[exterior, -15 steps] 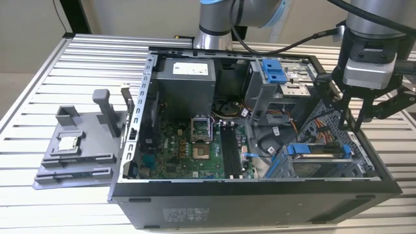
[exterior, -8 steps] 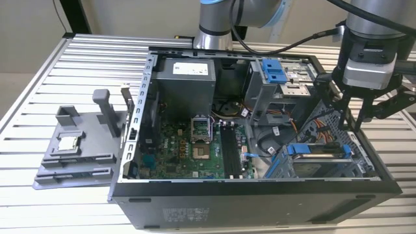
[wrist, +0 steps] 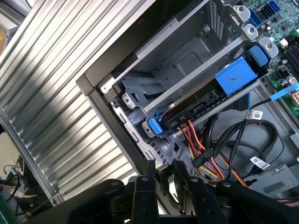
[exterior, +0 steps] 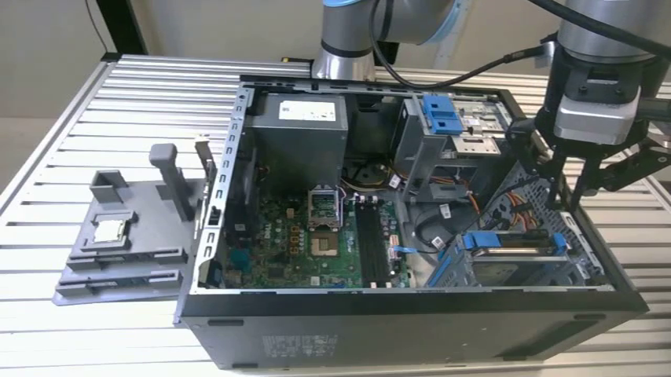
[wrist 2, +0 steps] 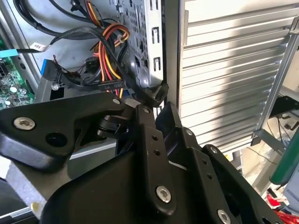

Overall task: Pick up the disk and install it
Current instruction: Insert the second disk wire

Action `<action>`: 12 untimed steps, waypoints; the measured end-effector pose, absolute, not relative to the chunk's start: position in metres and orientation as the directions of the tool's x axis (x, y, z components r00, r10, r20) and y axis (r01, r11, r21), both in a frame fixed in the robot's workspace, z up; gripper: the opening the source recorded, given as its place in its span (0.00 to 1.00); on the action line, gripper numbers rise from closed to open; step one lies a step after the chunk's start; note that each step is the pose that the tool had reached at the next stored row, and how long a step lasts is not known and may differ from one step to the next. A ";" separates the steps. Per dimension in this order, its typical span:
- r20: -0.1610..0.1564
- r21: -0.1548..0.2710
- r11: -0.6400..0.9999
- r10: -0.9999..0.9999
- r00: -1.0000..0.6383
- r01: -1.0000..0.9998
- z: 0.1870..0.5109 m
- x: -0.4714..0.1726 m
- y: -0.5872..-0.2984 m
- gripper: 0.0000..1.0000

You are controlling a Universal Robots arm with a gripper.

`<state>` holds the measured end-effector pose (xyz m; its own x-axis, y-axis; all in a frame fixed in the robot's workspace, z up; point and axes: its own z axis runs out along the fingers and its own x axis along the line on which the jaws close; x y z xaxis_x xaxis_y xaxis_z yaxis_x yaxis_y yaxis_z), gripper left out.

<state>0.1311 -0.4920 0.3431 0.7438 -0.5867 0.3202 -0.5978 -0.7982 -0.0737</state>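
Observation:
The disk (exterior: 514, 253) stands on edge in the drive cage at the front corner of the open computer case (exterior: 419, 314), on the exterior view's right, with blue rails along its edges. In the first wrist view the disk (wrist: 205, 100) sits under a blue latch (wrist: 236, 77), with orange and black cables beside it. My gripper (exterior: 574, 196) hangs above the case's wall, behind the cage and apart from the disk. In both wrist views the gripper (wrist: 164, 170) (wrist 2: 156, 100) has its fingers a narrow gap apart with nothing between them, close to the metal wall.
A grey fixture (exterior: 126, 251) with a small square chip (exterior: 108, 229) stands outside the case on the exterior view's left. Inside are the motherboard (exterior: 304, 236), a power supply (exterior: 298, 133), a blue latch piece (exterior: 445, 116) and loose cables (exterior: 504, 206). The slatted metal table (exterior: 157, 94) surrounds it.

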 end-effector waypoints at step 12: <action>0.320 -0.074 -0.798 -0.587 0.744 -0.598 0.343 0.127 -0.492 0.00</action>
